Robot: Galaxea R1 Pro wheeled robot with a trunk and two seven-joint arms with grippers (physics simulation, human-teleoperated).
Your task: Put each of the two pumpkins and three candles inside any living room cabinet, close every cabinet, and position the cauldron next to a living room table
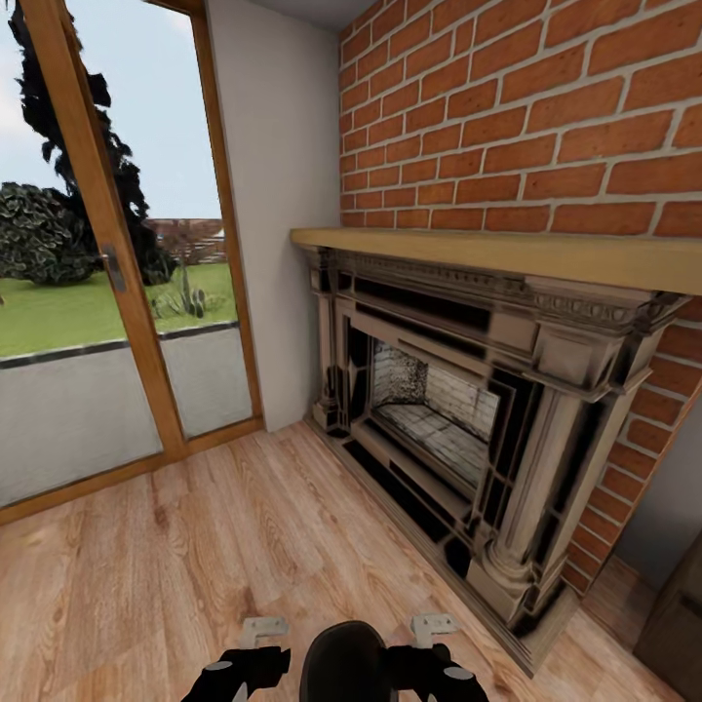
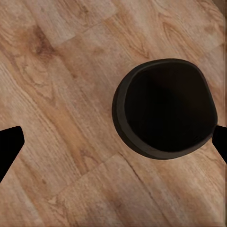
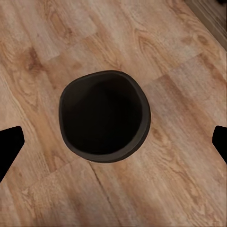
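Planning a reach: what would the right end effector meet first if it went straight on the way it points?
Probably the dark round cauldron, open mouth up on the wood floor; depth is unclear.

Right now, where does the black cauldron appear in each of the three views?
Head view: the cauldron sits at the bottom edge, in the middle, between the two grippers.
Left wrist view: the cauldron is right of the middle, seen from above.
Right wrist view: the cauldron is near the middle, seen from above.
Shared landmark: the wooden floor under it.
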